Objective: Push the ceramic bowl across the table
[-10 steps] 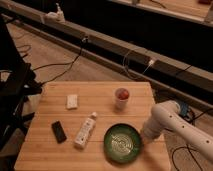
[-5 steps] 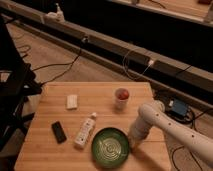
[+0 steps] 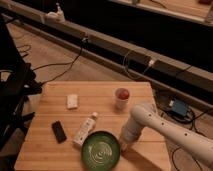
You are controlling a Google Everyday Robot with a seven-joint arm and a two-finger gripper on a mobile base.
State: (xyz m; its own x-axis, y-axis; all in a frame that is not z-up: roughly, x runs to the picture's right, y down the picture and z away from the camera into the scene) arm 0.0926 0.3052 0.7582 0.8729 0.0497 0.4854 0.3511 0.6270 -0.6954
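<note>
The gripper is low over the table, at the right side of the bowl, and it seems to touch the rim of the bowl or to be just beside it; which of the two I cannot tell. How it stands, and whether it has hold of something, I also cannot tell. The white arm comes from the right edge and bends down to this place. The bowl is dark green with pale rings inside, and it sits near the front edge of the table, a little right of the middle. Just beside the bowl, on its left and a little further back, a white bottle lies on its side, at an angle. Left of the bottle a small black thing lies flat. Further back, a small white block is on the left part of the table, and a white cup with something red in it stands on the right part. Behind the table, cables run over the floor, and a long dark ledge goes across.
</note>
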